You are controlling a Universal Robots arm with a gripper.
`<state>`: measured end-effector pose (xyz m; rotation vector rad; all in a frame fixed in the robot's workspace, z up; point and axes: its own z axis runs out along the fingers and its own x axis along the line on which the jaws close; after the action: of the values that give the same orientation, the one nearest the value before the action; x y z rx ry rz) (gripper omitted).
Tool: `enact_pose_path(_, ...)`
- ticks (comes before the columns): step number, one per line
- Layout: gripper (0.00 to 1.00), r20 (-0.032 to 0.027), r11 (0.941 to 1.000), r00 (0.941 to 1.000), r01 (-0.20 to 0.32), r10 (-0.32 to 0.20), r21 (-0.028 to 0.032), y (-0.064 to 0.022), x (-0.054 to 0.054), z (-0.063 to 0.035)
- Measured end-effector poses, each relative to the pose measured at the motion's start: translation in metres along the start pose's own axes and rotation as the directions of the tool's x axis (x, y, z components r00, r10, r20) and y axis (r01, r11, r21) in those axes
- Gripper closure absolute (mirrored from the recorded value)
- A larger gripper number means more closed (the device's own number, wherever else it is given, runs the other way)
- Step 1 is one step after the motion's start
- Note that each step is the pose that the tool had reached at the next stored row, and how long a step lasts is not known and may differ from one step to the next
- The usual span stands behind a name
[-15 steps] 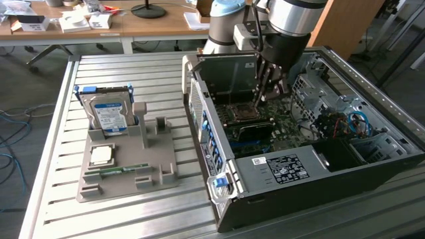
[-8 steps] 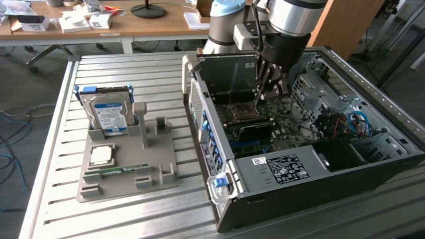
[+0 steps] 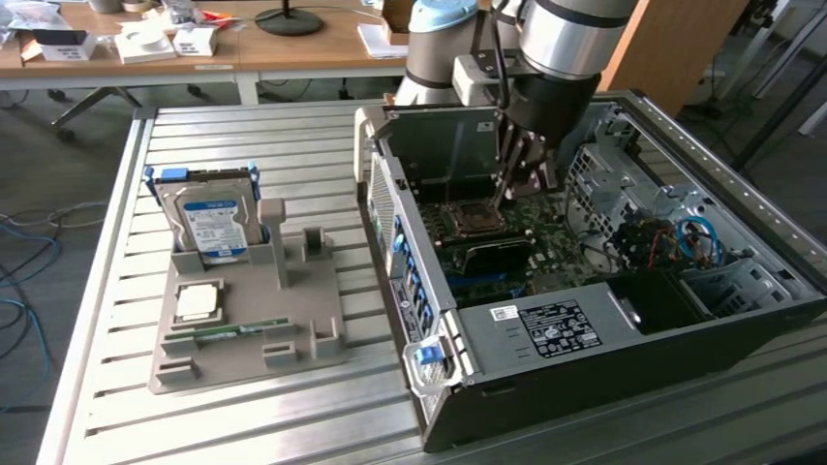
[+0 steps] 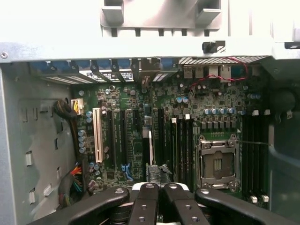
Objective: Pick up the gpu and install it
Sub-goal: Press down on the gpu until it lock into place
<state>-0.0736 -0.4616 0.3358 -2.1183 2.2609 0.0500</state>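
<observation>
Slatted metal bench (image 3: 259,426) carrying the open computer case (image 3: 646,329); gripper (image 4: 157,199) hanging over the motherboard (image 4: 187,117).
Fingers are shut with nothing between them; the gpu (image 4: 151,154) is light, stiff, fragile, best pinched along its top edge.

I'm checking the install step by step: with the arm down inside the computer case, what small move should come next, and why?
Probably ease straight down. The jaws are shut with nothing between them, just above the long slots of the motherboard inside the case, and the graphics card looks not yet seated.
</observation>
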Motion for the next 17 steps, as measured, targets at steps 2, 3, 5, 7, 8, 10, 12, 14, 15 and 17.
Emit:
enact_pose_path(2,0.89,0.0,1.0,1.0,0.0,0.0,0.0,0.0,0.0,0.0036)
enact_pose_path(3,0.89,0.0,1.0,1.0,0.0,0.0,0.0,0.0,0.0,0.0054)
enact_pose_path(5,0.89,0.0002,1.0,1.0,0.0,0.0,0.0,0.0,0.0,0.009)
enact_pose_path(7,0.89,0.0,1.0,1.0,0.0,0.0,0.0,0.0,0.001,0.0126)
enact_pose_path(8,0.89,0.0001,1.0,1.0,0.0,0.0,0.0,0.0001,0.001,0.0146)
enact_pose_path(10,0.89,0.0001,1.0,1.0,0.0,0.0,0.0,0.0001,0.001,0.0181)
enact_pose_path(12,0.89,0.0,1.0,1.0,0.0,0.0,0.0,0.0001,0.001,0.0217)
enact_pose_path(14,0.89,-0.0001,1.0,1.0,0.0,0.0,0.0,0.0001,0.001,0.0254)
enact_pose_path(15,0.89,0.0001,1.0,1.0,0.0,0.0,0.0,0.0001,0.001,0.0272)
enact_pose_path(17,0.89,0.0001,1.0,1.0,0.0,0.0,0.0,0.0001,0.002,0.0308)
